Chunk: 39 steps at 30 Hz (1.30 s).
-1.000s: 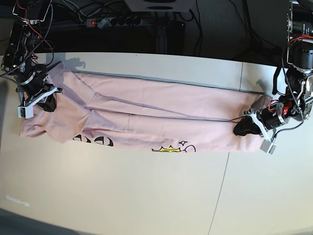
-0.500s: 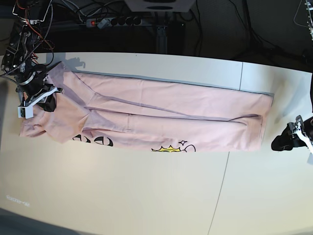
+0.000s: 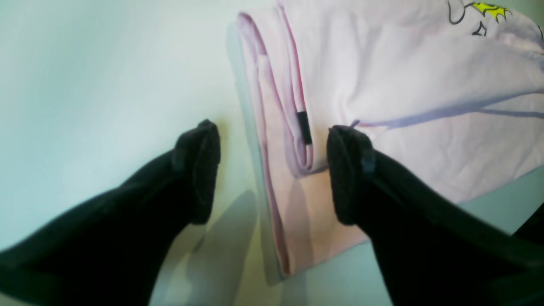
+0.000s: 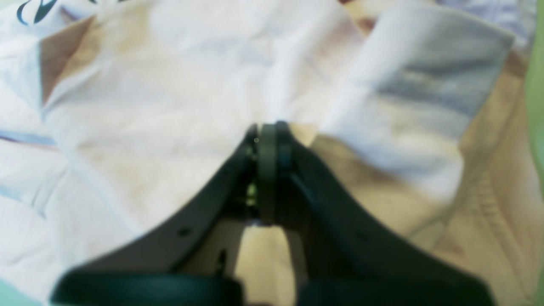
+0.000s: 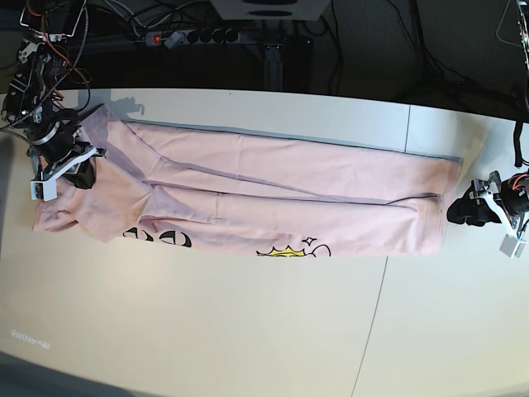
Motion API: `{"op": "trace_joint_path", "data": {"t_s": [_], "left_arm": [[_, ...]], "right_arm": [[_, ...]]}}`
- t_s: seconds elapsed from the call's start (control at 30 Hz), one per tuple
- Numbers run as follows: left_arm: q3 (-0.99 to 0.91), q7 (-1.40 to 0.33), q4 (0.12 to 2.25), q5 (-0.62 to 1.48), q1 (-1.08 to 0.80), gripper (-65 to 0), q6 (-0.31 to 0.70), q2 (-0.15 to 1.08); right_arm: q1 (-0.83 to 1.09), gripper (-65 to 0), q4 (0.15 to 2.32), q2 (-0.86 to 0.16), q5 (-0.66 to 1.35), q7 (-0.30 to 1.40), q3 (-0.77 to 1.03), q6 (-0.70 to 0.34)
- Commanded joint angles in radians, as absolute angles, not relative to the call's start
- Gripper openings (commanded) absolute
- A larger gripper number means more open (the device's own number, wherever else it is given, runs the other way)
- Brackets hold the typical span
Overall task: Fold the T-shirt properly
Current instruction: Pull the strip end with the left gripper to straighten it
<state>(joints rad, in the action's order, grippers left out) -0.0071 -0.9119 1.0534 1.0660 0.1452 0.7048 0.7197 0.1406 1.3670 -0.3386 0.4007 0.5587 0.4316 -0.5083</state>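
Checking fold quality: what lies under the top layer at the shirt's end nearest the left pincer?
Stacked hems of the pale pink cotton T-shirt show there, with a small black tag. Deeper layers are covered.

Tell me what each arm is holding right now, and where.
Right gripper pinches the T-shirt at its sleeve end; left gripper holds nothing.

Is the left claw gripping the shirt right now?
No. In the left wrist view the left claw is wide open, its fingers straddling the T-shirt edge without pinching it.
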Motion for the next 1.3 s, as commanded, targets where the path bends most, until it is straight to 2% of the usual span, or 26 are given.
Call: {"op": "trace_joint_path", "data": {"t_s": [0.0, 0.27, 0.47, 1.1, 1.13, 1.17, 1.23, 1.27], "left_arm": [[-0.015, -0.894, 1.050, 1.081, 0.163, -22.4, 0.698, 0.740], [-0.012, -0.899, 0.952, 1.127, 0.163, -22.4, 0.698, 0.712], [-0.012, -0.965, 0.945, 1.199, 0.163, -22.4, 0.698, 0.678], [0.035, -0.971, 0.945, 1.185, 0.163, -23.7, 0.698, 0.626], [0.035, -0.968, 0.945, 1.185, 0.163, -27.8, 0.698, 0.626], [0.035, -0.968, 0.945, 1.185, 0.163, -35.6, 0.698, 0.626], [0.035, -0.962, 0.945, 1.174, 0.163, -57.5, 0.698, 0.626], [0.035, -0.944, 0.945, 1.147, 0.163, -65.0, 0.698, 0.626]], "right_arm": [[0.145, -65.0, 1.367, -0.349, 0.374, 0.624, 0.429, -0.580], [0.145, -65.0, 1.367, -0.349, 0.375, 0.626, 0.429, -0.580], [0.145, -65.0, 1.367, -0.349, 0.375, 0.633, 0.429, -0.580], [0.145, -65.0, 1.367, -0.349, 0.385, 0.637, 0.429, -0.579], [0.145, -65.0, 1.367, -0.349, 0.385, 0.637, 0.429, -0.579], [0.144, -65.0, 1.367, -0.349, 0.385, 0.636, 0.429, -0.579], [0.145, -65.0, 1.367, -0.349, 0.391, 0.636, 0.429, -0.579], [0.145, -65.0, 1.367, -0.349, 0.398, 0.637, 0.429, -0.580]]}}
